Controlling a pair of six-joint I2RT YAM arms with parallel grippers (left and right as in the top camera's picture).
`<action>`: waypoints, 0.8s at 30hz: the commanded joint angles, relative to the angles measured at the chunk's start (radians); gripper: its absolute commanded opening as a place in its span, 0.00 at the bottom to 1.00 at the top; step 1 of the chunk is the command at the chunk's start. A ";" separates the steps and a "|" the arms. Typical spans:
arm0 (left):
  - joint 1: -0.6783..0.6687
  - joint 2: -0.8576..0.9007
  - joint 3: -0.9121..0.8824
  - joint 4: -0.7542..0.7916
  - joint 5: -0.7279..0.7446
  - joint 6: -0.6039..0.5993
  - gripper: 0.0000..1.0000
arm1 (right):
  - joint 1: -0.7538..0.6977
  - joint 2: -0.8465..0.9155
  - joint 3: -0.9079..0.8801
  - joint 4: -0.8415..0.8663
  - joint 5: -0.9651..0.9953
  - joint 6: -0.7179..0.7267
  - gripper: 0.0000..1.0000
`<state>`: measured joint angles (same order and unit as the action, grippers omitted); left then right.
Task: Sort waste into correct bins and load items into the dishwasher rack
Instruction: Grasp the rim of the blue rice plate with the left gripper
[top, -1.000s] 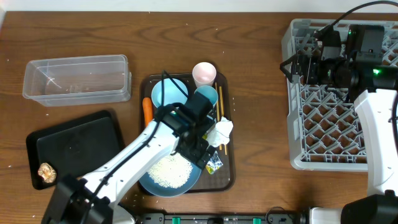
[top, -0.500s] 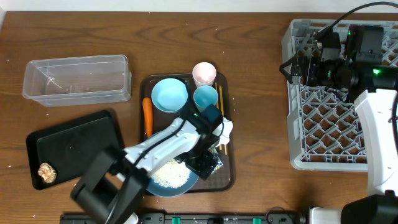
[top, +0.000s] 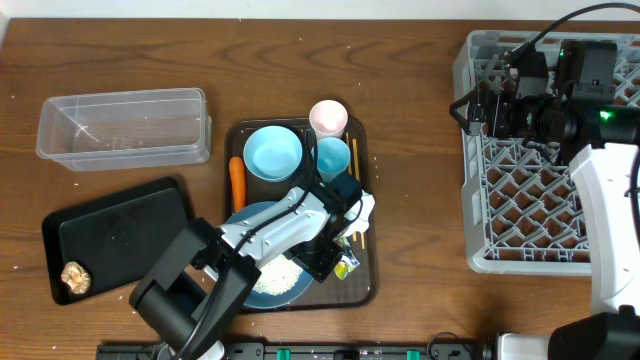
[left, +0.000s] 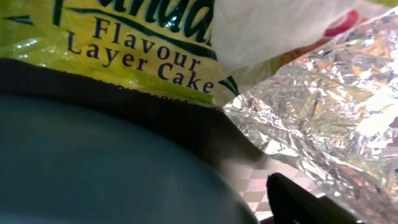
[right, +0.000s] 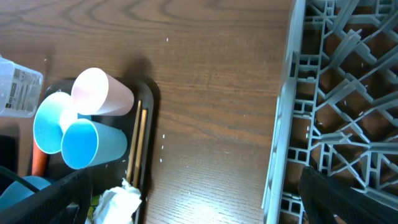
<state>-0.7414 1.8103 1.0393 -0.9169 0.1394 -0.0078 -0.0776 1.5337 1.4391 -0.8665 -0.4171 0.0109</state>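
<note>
Left hand (top: 332, 262): down low at the near right corner of the dark-brown serving tray (top: 366, 288), right at the yellow-green wrapper (top: 347, 266). In the wrist view the wrapper fills only part of the frame, with printed lettering up top and crinkled silver foil to the right. One dark finger (left: 305, 200) shows at the bottom edge. This hand is partly open, not yet pinching the wrapper.

Crumpled white napkin (top: 360, 207): on the tray just beyond the wrapper, its edge overlapping the wrapper in the wrist view.

Large blue plate (top: 248, 214): near half of the tray, partly under the left arm, with loose white rice (top: 272, 282) heaped inside.

Far half of the tray:
- Pale-blue bowl (top: 272, 152), light-blue cup (top: 331, 157) and pink cup (top: 328, 117) are clustered close together.
- Carrot (top: 237, 180) lies along the tray's left edge.
- Chopsticks (top: 354, 165) lie along the right side, just beside the light-blue cup.

Clear tub (top: 125, 125): on the bench (top: 400, 60) to the far left. Nothing visible in it.

Black tray (top: 120, 235): nearer than the tub, tilted askew. Brown lump (top: 75, 277) sits in its near left corner.

Rack (top: 530, 210): right side of the bench, well apart from the tray.

Right hand (right: 193, 186): over the rack's far left corner, fingers spread wide with nothing between them.
</note>
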 joint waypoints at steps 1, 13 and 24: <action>0.006 0.019 -0.005 0.002 -0.060 -0.003 0.66 | 0.007 0.001 0.018 0.008 -0.002 -0.005 0.99; 0.006 -0.018 0.101 -0.085 -0.173 -0.130 0.65 | 0.007 0.001 0.018 0.022 -0.002 -0.005 0.99; 0.005 -0.048 0.001 0.045 -0.185 -0.277 0.48 | 0.007 0.001 0.018 0.021 -0.001 -0.005 0.99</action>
<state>-0.7410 1.7813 1.0912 -0.8848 -0.0071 -0.2485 -0.0776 1.5337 1.4391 -0.8474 -0.4171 0.0109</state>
